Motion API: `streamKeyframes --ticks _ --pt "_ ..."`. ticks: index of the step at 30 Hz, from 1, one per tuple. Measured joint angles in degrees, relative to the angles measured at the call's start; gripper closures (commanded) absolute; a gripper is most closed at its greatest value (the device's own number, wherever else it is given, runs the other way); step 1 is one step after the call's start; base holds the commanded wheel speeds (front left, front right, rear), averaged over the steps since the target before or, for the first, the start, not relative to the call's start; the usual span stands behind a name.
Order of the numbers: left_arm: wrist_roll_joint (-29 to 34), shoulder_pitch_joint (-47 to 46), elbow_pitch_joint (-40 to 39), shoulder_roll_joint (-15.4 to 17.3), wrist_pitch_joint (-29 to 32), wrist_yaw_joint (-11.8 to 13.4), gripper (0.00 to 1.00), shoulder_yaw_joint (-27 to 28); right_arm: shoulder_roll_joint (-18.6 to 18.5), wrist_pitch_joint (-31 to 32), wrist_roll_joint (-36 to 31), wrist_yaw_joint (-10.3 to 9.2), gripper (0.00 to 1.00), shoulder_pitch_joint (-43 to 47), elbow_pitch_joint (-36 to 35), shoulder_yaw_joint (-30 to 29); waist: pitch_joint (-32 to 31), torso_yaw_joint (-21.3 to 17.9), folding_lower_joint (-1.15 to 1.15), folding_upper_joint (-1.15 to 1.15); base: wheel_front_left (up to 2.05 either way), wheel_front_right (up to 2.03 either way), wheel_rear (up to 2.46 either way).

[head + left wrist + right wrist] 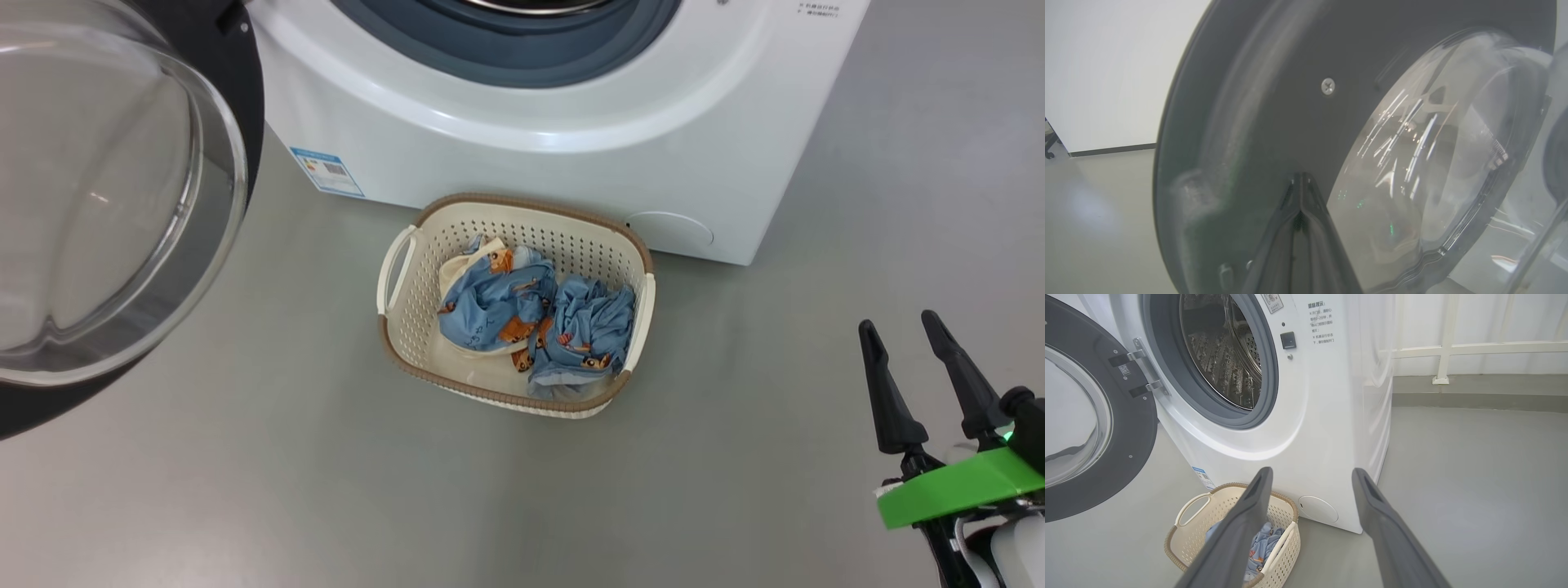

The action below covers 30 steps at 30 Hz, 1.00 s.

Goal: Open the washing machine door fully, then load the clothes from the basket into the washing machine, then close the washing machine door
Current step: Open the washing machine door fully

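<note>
Head looks down; right wrist (lower) shares the basket (563,241).

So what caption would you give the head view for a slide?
Door open, clothes in the basket before the washer, right gripper open at lower right.

At the lower right of your head view, the right gripper (898,322) has two long black fingers (886,392) tapering to blunt tips. Below them sit a bright green band (955,486), a small green light (1007,435) and a white forearm shell (1016,559). Your left gripper (1300,179), bottom centre of its wrist view, is dark grey.
</note>
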Motion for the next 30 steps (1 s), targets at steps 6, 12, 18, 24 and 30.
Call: streamKeyframes --ticks 6,12,18,24,30 --pt "-1.6 2.7 -3.4 -1.5 0.0 -0.5 1.0 -3.8 1.0 0.0 0.0 0.0 0.0 2.5 0.2 -0.6 -2.4 0.4 0.0 0.0 0.0 0.0 0.0" --pt "-6.9 8.5 -8.6 -2.4 0.0 -0.5 1.0 -9.9 2.1 0.0 0.0 0.0 0.0 3.5 0.3 -1.1 -4.7 0.8 0.0 0.0 0.0 0.0 0.0" --pt "-11.3 15.6 -15.4 -2.5 0.0 -0.5 0.85 -15.2 3.3 0.0 0.0 0.01 0.0 5.7 0.3 -1.9 -7.2 1.1 0.0 0.0 0.0 0.0 0.0" --pt "-13.0 21.9 -21.5 -3.4 0.1 -0.5 0.04 -17.1 3.6 0.0 0.0 0.0 0.0 5.9 0.1 -2.0 -8.6 0.5 0.0 0.0 0.0 0.0 0.0" --pt "-13.6 25.9 -27.4 -5.3 0.1 -0.5 0.0 -18.5 4.0 0.0 0.0 0.0 0.0 5.9 -0.3 -2.4 -9.1 -1.3 0.0 0.0 0.0 0.0 0.0"
